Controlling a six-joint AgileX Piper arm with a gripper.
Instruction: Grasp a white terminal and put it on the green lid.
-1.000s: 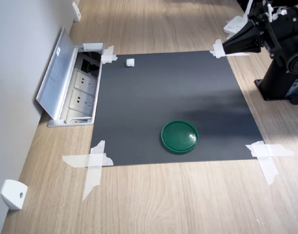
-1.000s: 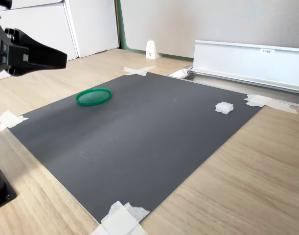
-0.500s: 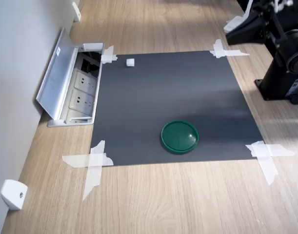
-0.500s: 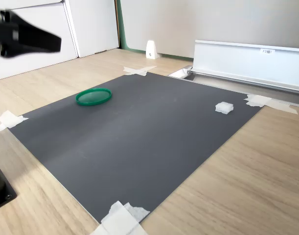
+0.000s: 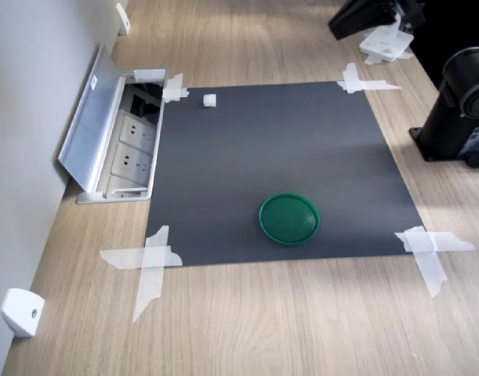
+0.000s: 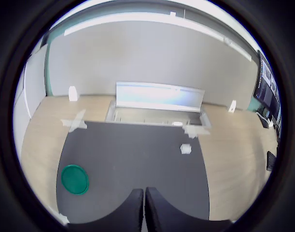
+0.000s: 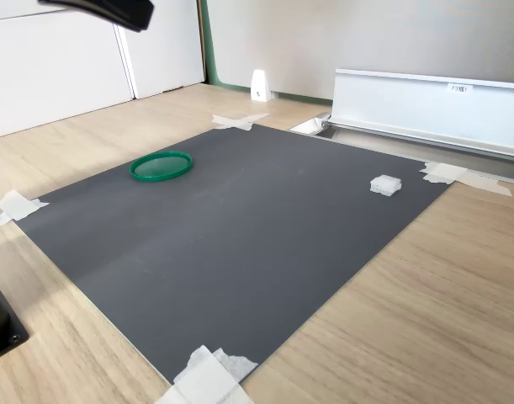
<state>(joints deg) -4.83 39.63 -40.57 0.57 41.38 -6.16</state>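
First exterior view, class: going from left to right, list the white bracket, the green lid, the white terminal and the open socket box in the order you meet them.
white bracket → open socket box → white terminal → green lid

small label on socket box lid, print unreadable
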